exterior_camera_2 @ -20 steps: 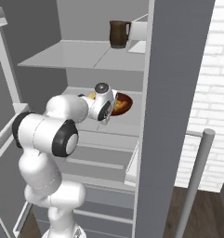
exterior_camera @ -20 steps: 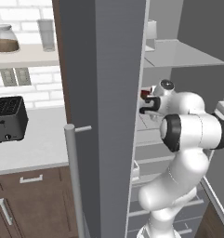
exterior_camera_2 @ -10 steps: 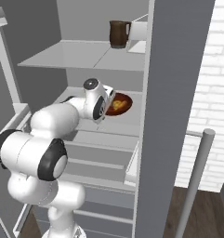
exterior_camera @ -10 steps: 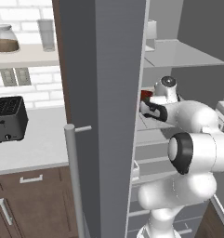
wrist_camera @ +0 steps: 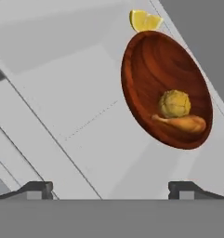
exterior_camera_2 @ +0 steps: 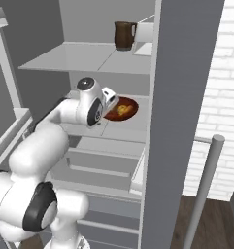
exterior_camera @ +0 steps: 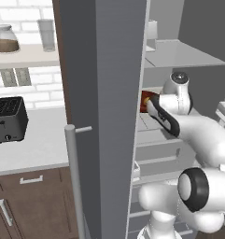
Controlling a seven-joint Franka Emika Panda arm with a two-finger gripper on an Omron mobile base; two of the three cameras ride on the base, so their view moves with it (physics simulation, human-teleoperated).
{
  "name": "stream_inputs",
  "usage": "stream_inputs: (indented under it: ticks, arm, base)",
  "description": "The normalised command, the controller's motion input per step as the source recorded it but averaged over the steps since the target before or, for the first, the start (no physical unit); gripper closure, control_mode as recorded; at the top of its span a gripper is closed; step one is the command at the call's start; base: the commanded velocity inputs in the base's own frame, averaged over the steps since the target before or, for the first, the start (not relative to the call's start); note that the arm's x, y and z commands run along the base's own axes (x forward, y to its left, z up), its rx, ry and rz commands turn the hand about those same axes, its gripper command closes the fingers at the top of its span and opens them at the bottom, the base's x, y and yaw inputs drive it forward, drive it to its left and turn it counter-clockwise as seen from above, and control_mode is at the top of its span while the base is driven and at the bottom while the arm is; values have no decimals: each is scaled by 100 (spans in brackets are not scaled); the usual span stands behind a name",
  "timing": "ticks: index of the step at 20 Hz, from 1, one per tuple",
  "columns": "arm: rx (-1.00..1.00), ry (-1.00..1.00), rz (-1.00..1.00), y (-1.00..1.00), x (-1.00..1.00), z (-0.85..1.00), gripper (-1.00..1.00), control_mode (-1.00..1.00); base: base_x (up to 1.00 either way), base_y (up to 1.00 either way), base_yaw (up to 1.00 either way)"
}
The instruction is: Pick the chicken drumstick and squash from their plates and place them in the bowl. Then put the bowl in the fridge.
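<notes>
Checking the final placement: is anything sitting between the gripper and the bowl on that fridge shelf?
Nothing visible. The gripper is open with bare pale shelf between it and the bowl. A lemon wedge lies beyond the bowl.

The white arm rises from its base, bends at a dark elbow joint and stretches forward at about mid height, with the wrist turned toward the back. The gripper [wrist_camera: 111,188] hangs free with nothing between its fingers [wrist_camera: 35,188], which stand wide apart at the two lower corners of the hand view. In the right base view the hand [exterior_camera_2: 108,99] is tilted, pointing down toward the shelf.
</notes>
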Motion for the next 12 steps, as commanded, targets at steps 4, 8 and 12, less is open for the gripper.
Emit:
stream_inputs:
  ticks: [4, 8, 12]
  arm:
    - [17, 0, -32, 39, -91, 10, -100, -100]
    - [21, 0, -35, 33, -97, 32, -100, -100]
    - [29, 0, -35, 3, -82, 72, -100, -100]
  base:
    - [0, 0, 0]
    - [0, 0, 0]
    - [0, 0, 0]
